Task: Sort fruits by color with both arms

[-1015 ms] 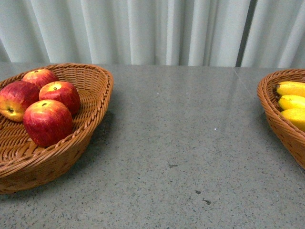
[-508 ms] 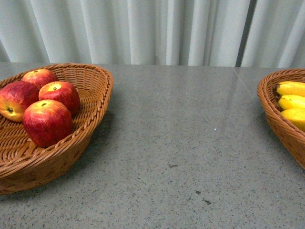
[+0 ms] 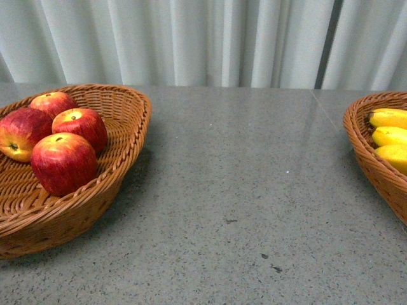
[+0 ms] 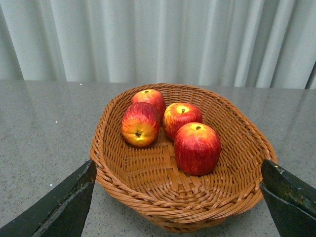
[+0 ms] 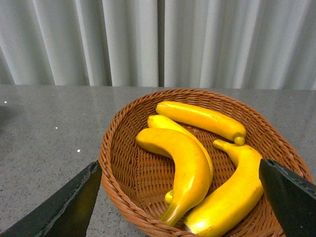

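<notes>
Apples fill my left basket, bananas my right basket, so both my tools hang spread and empty, sorting apparently done.

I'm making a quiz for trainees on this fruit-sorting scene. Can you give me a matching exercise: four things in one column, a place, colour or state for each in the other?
Column 1:
1. apples
2. bananas
3. left gripper
4. table

Column 2:
A. grey, speckled
B. four, in the basket on the robot's left
C. yellow, in the right-hand basket
D. jaws wide open, holding nothing

Pairs: 1-B, 2-C, 3-D, 4-A
</notes>
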Motion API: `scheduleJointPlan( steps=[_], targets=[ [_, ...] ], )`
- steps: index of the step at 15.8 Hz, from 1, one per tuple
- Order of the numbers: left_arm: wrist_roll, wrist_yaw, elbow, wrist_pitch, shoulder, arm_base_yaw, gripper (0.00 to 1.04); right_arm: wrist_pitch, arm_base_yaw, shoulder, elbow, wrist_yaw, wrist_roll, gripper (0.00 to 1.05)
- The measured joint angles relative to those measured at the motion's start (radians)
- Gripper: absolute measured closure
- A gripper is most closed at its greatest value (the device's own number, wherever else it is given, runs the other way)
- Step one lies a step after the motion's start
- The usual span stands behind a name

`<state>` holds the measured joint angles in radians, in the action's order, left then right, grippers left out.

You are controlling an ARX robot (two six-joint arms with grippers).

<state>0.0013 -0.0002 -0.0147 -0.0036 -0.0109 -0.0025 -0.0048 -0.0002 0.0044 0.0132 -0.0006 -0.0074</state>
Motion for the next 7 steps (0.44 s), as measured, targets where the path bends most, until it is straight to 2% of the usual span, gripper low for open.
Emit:
scheduleJointPlan(
  steps=[7],
  targets=[
    [0.000, 0.000, 0.000, 0.000, 0.000, 0.000, 0.07, 0.000, 0.000, 0.000, 0.000, 0.000, 0.000, 0.07]
  ],
)
